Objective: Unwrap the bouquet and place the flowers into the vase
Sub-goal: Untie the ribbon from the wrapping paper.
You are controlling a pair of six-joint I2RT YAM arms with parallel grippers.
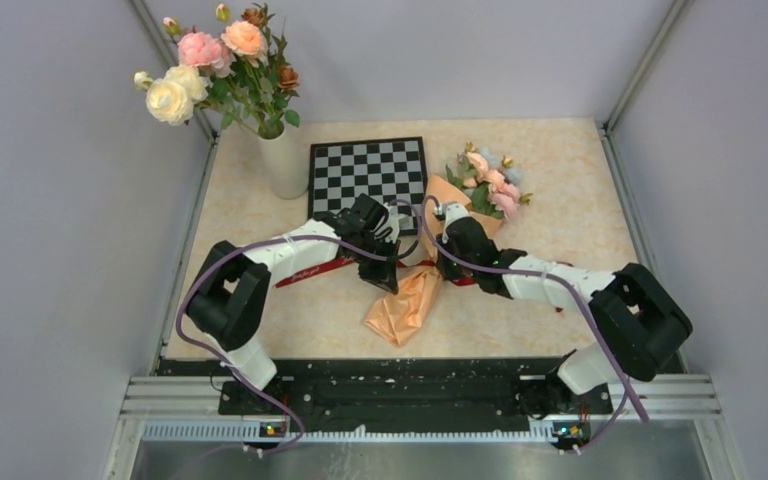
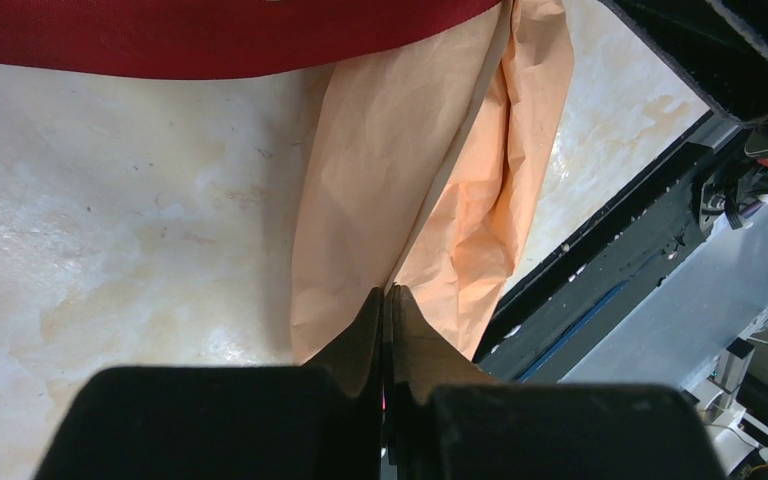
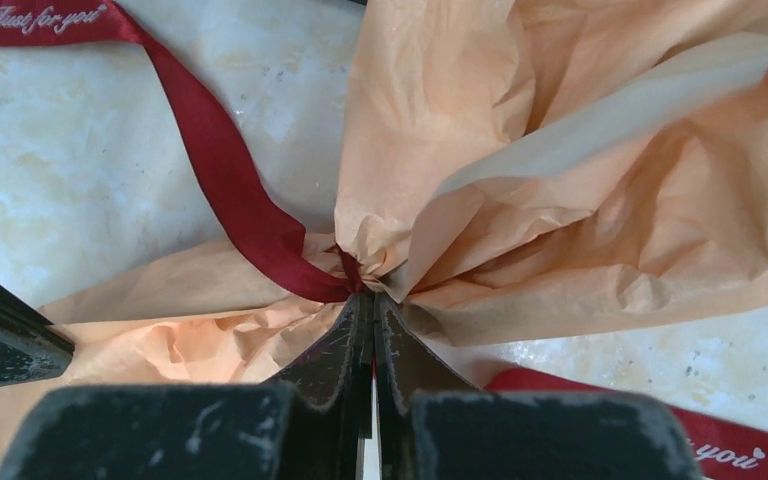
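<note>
The bouquet [image 1: 405, 305] lies slanted on the table in peach paper, its flowers [image 1: 490, 180] at the far end. A dark red ribbon [image 3: 230, 190] is knotted round its waist. One tail of the ribbon [image 1: 310, 271] trails left. My right gripper [image 3: 367, 295] is shut, tips at the knot, with a red sliver between the jaws. My left gripper [image 2: 387, 290] is shut, tips against a fold of the paper [image 2: 400, 180]; I cannot tell whether it pinches anything. From above, the left gripper [image 1: 392, 280] and right gripper [image 1: 448, 268] flank the waist. The white vase [image 1: 283, 160] stands at the back left.
Large cream, pink and peach roses [image 1: 210, 70] fill the vase. A chessboard [image 1: 367, 172] lies flat just behind the grippers. Another stretch of ribbon [image 3: 730, 440] lies under my right gripper. The black base rail [image 2: 600, 270] runs along the near edge, close to the bouquet's tail.
</note>
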